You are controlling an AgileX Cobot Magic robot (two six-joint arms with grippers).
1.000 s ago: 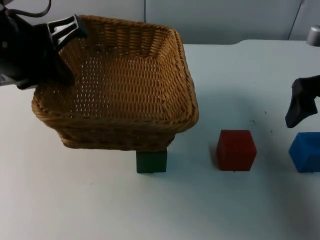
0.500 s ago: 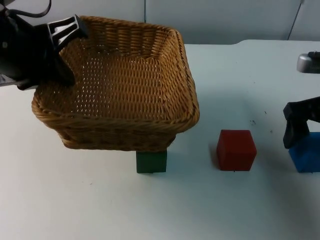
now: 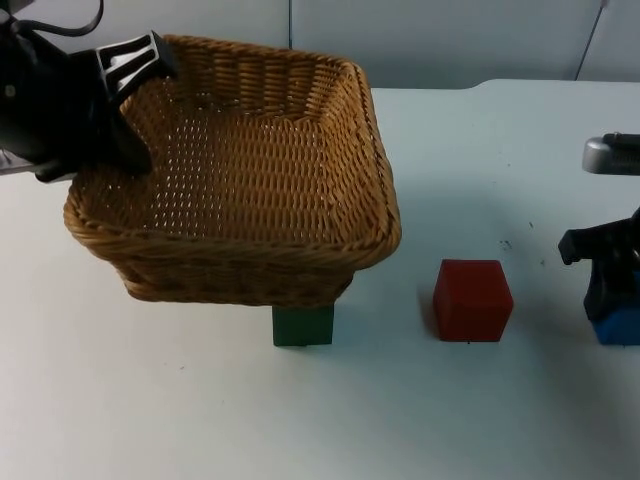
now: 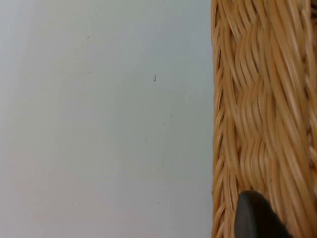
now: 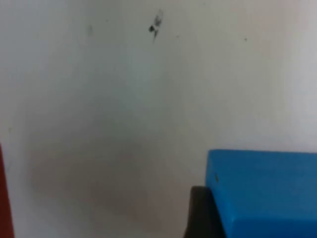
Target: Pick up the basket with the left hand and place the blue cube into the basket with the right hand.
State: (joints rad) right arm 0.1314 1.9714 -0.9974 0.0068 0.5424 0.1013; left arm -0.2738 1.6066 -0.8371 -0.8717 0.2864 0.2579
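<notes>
Wicker basket (image 3: 240,170) hangs tilted above the bench (image 3: 150,420) with my left gripper (image 3: 120,90) fingers clamped on its rim, while my right gripper (image 3: 618,290) fingers grip the blue cube (image 3: 620,327) at the bench's right edge.

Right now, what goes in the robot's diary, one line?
left gripper: holds basket | right gripper: holds blue cube | cube: not in basket

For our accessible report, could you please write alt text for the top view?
The left tool holds a wicker basket tilted above a white table, while the right tool is down at a blue cube. A red cube and a green cube sit between.
</notes>
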